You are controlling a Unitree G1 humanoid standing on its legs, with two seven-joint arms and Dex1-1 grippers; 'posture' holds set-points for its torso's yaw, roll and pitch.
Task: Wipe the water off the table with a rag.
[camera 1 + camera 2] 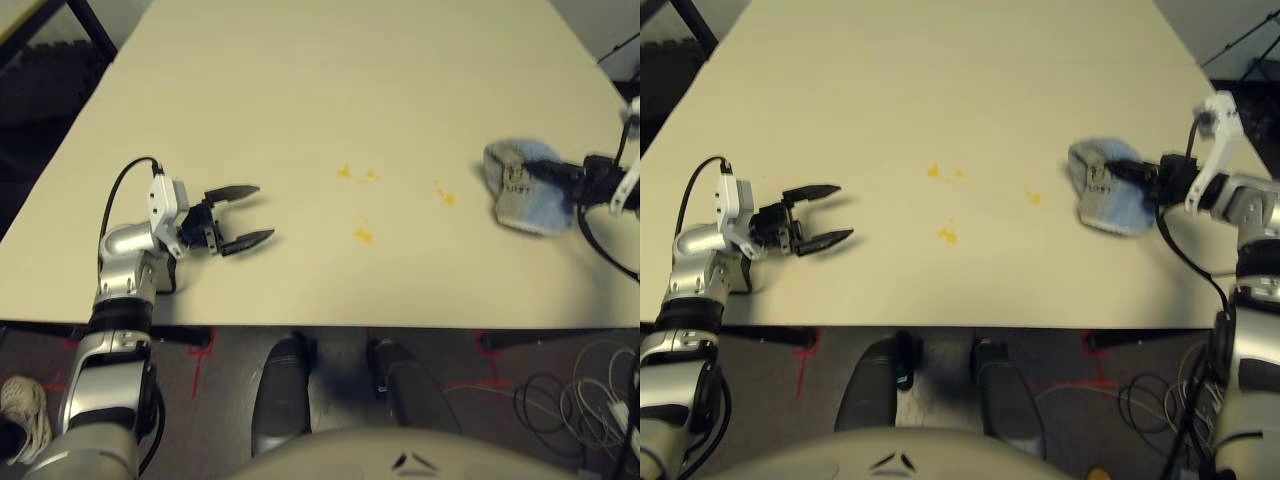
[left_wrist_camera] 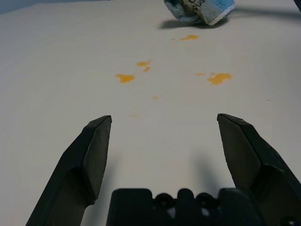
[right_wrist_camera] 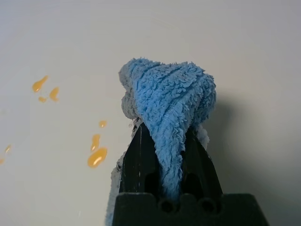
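Left gripper point(image 1: 252, 214) idle, jaws wide. Right gripper point(image 3: 162, 141) clamps rag point(image 1: 1108, 198); press flat, sweep across water point(image 1: 362, 235), nearest spot first.

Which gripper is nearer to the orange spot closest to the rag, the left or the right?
Right. The right gripper, shut on the rag, is just beside that spot. The left gripper is open, far across the other spots.

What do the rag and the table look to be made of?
Rag: light blue terry cloth, going by its looped, fuzzy pile; it is bunched in the right end effector. Table: smooth matte cream surface, probably laminate; the spots bead on top.
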